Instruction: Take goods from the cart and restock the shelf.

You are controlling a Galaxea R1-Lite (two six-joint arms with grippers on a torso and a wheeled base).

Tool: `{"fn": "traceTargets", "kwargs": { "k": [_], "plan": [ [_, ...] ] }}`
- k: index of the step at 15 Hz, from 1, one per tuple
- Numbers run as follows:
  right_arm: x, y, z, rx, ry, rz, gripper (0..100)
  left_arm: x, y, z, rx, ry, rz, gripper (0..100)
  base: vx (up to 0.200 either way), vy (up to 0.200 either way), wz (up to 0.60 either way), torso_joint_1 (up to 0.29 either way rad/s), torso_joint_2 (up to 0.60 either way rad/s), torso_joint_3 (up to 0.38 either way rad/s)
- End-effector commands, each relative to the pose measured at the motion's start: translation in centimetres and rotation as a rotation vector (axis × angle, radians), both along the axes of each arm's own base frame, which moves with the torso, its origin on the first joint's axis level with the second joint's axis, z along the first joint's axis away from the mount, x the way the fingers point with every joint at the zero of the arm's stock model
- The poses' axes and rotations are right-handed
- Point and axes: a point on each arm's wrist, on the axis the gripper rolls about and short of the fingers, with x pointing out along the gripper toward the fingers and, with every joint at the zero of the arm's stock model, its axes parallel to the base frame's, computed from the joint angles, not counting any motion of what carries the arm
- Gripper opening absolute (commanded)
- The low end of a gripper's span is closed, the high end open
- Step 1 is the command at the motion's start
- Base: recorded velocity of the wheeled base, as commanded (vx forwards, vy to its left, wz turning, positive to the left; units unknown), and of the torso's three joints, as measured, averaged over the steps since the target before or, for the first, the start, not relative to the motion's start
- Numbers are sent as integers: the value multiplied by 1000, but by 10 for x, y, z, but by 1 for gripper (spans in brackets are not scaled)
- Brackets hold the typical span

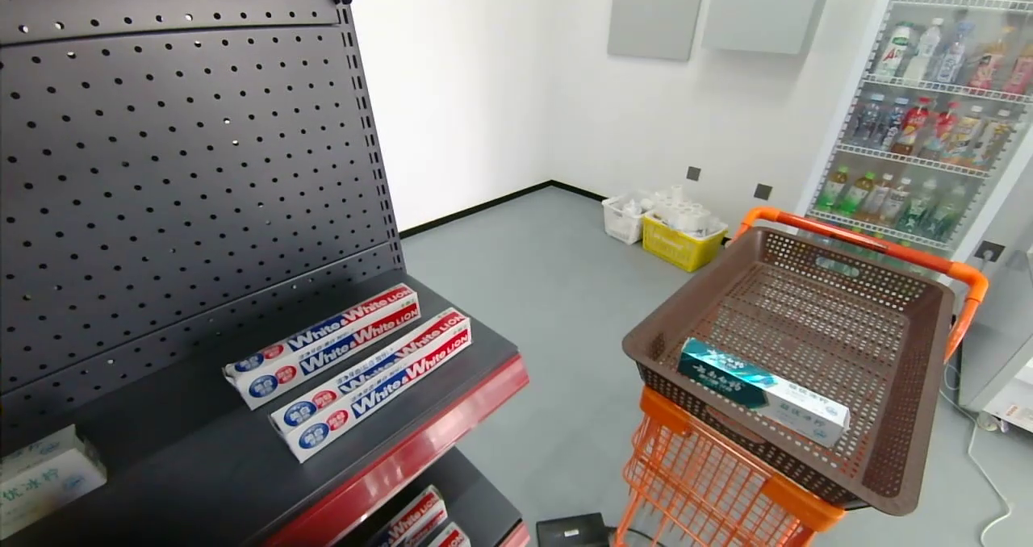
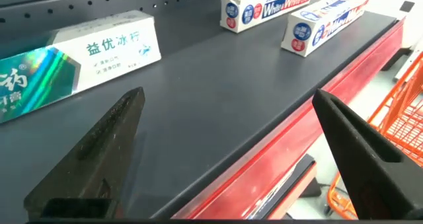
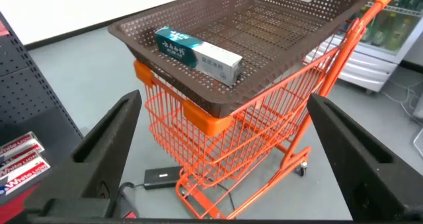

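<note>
Restocking is partly done. Two red-and-white boxes [image 1: 323, 345] and a green-and-white box [image 1: 44, 474] lie on the shelf [image 1: 186, 450]. One teal box [image 1: 763, 390] remains in the cart basket [image 1: 928, 418], well off the shelf's front edge.

Left gripper [image 2: 228, 98] is above the shelf and right gripper [image 3: 225, 100] faces the cart. Fingers of both are released and empty.

Bare deck runs along the shelf's front edge, and open floor lies beyond it.

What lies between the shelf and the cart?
Between shelf and cart: grey floor with one small black box, in the head view.
</note>
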Motion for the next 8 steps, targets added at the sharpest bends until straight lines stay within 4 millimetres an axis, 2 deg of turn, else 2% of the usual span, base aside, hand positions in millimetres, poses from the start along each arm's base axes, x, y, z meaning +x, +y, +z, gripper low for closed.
{"fn": "traceTargets", "kwargs": {
  "k": [1, 7, 8],
  "plan": [
    [0, 0, 0, -3, 1, 0, 100, 0, 0, 0, 0, 1, 0, 100, 0, 0, 0, 0, 0, 0],
    [0, 0, 0, -11, 5, 2, 100, 0, 0, 0, 0, 1, 0, 100, 0, 0, 0, 0, 0, 0],
    [-6, 0, 30, -32, -64, -45, 100, 0, 0, 0, 1, 1, 0, 100, 0, 0, 0, 0, 0, 0]
  ]
}}
